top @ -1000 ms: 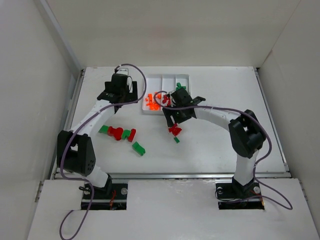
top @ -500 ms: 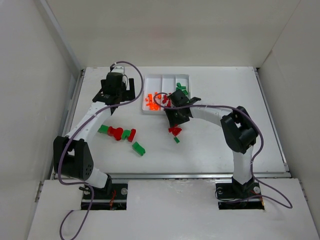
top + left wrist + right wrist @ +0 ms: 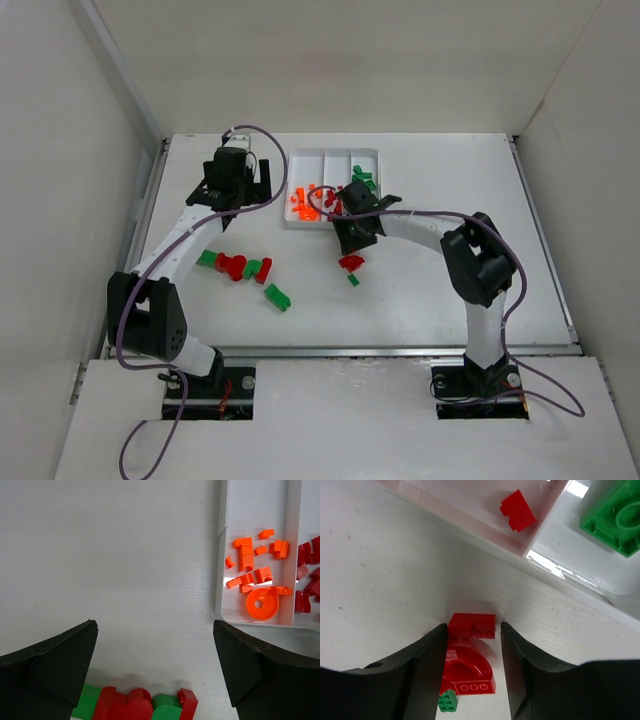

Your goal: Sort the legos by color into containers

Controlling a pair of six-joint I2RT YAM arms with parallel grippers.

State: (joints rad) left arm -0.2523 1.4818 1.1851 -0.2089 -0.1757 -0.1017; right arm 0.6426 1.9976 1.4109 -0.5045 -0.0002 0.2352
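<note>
green brick (image 3: pixel 614 521) cropped, loose bricks (image 3: pixel 136 705) cut off

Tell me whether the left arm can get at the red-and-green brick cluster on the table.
Probably yes: the left pincer hangs open near the brick cluster, and nothing covers or blocks it.

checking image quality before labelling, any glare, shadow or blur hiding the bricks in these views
Right wrist: bright glare on the tray rim, yet the red bricks read sharp. Left wrist: even light, orange bricks crisp. Top external: green brick small and soft.
</note>
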